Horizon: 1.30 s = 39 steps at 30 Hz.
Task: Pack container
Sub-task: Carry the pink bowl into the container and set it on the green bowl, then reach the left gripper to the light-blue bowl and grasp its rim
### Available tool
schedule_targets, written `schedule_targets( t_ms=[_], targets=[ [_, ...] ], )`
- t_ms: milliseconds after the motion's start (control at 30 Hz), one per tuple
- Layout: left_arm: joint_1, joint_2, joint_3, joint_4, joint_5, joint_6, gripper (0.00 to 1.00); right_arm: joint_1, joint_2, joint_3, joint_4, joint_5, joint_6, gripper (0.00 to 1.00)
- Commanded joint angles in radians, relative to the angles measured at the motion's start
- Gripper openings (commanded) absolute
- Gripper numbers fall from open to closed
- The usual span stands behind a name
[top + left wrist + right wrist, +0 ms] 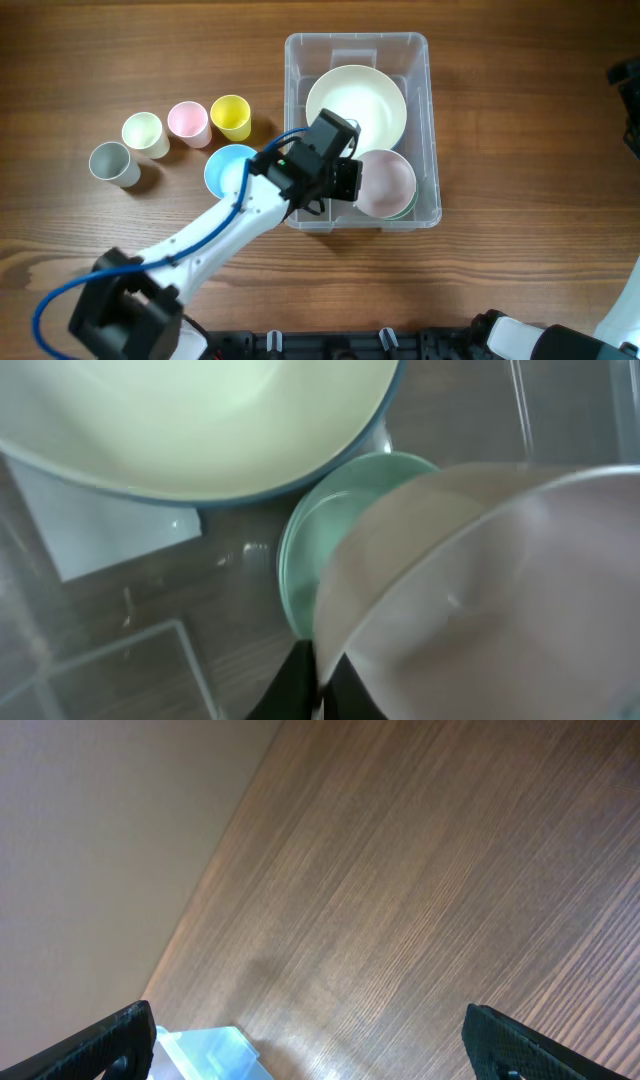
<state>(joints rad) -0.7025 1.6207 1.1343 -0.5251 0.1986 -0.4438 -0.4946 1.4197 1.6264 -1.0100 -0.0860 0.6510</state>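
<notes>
Jaws of the left gripper pinch the left rim of the pink bowl in the overhead view. That bowl sits inside the container, over a green dish and beside the big cream bowl. The container stands mid-worktop; a blue bowl and a row of four cups are outside, to its left.

Left wrist view: dark fingers close on both sides of the pink rim, right above the green dish. We judge the step is nesting the bowl: lower it level, centre it on the green dish, release only once seated, and don't knock the cream bowl. A white label lies on the container floor, no text readable, no brands seen.

Right wrist view: the right gripper has its jaws wide apart, holding nothing, over the worktop.
</notes>
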Motion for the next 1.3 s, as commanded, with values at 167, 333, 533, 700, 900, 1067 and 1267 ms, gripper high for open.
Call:
schedule_targets(
  t_ms=[167,333,533,700,900,1067,1267],
  targets=[
    [0.016,-0.008,0.097,-0.113,0.014,0.048,0.36,0.0,0.004,0.003,0.0,-0.005,0.007,0.99],
    [0.084,-0.073,0.29,-0.423,-0.158,0.032,0.39,0.0,0.004,0.003,0.0,-0.005,0.007,1.0],
    [0.323,-0.112,0.294,-0.67,-0.27,-0.134,0.49,0.0,0.004,0.003,0.0,-0.005,0.007,1.0],
    [0.497,-0.071,0.175,-0.653,-0.222,-0.149,0.52,0.0,0.004,0.003,0.0,-0.005,0.007,1.0],
    [0.589,-0.024,0.004,-0.474,-0.203,-0.132,0.55,0.0,0.004,0.003,0.0,-0.005,0.007,1.0],
    [0.587,0.056,-0.024,-0.422,-0.204,-0.114,0.49,0.0,0.004,0.003,0.0,-0.005,0.007,1.0],
    [0.587,0.182,-0.025,-0.47,-0.199,-0.114,0.42,0.0,0.004,0.003,0.0,-0.005,0.007,1.0]
  ],
)
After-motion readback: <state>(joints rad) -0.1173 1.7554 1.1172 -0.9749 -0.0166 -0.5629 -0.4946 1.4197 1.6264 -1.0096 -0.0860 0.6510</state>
